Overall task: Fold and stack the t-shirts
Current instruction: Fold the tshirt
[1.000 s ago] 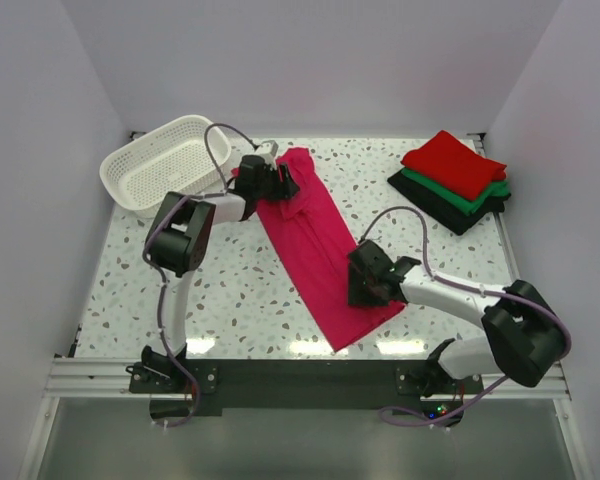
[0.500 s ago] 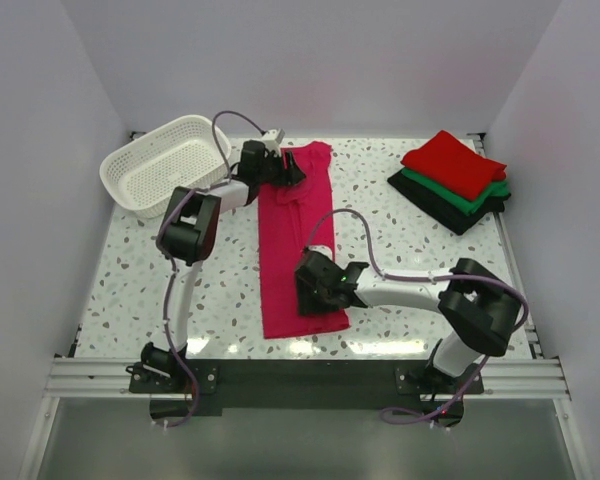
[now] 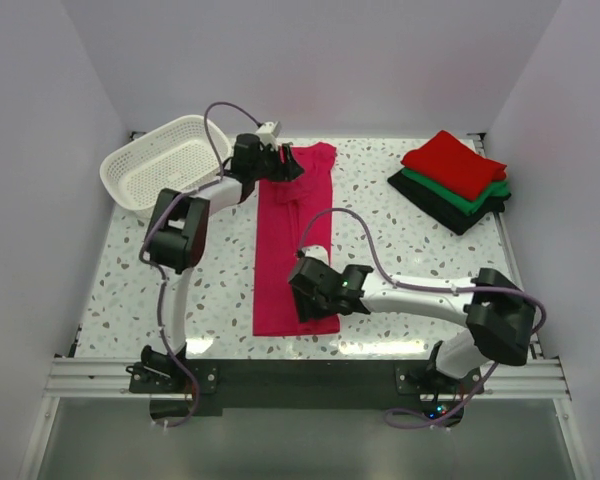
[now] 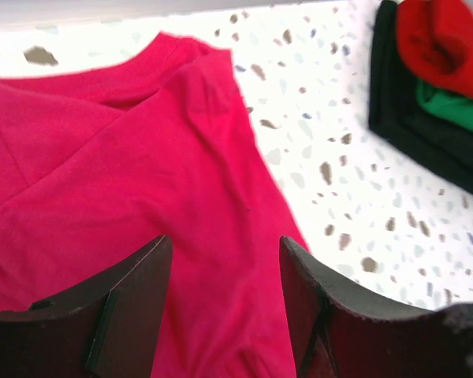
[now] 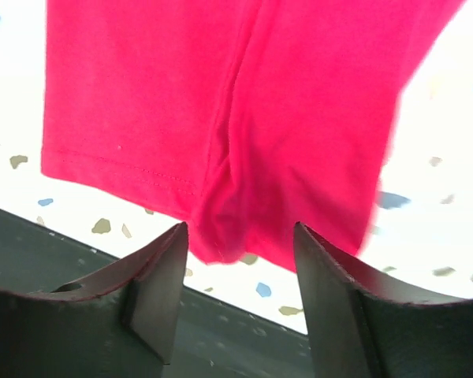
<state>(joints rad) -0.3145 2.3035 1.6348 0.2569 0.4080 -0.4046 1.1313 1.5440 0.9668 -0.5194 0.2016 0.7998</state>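
Note:
The magenta-pink t-shirt [image 3: 290, 250] lies flat as a long narrow strip running from the far middle of the table to its near edge. My left gripper [image 3: 288, 165] is open over the shirt's far, collar end, with pink cloth [image 4: 142, 157] between the spread fingers [image 4: 134, 299]. My right gripper [image 3: 310, 300] is open over the near hem, where the cloth [image 5: 221, 94] puckers between its fingers [image 5: 162, 283]. The red t-shirt [image 3: 452, 163] tops the folded green [image 3: 477, 198] and black [image 3: 450, 212] ones at the far right.
A white lattice basket [image 3: 160, 165] stands at the far left. The folded stack also shows in the left wrist view [image 4: 426, 134]. The dark front rail [image 3: 300, 380] runs along the near edge, just past the shirt's hem [image 5: 63, 260]. White walls enclose the table.
The pink shirt swung from a diagonal to lie straight front to back. My right gripper moved left with its hem end. My left gripper rose slightly at the collar end.

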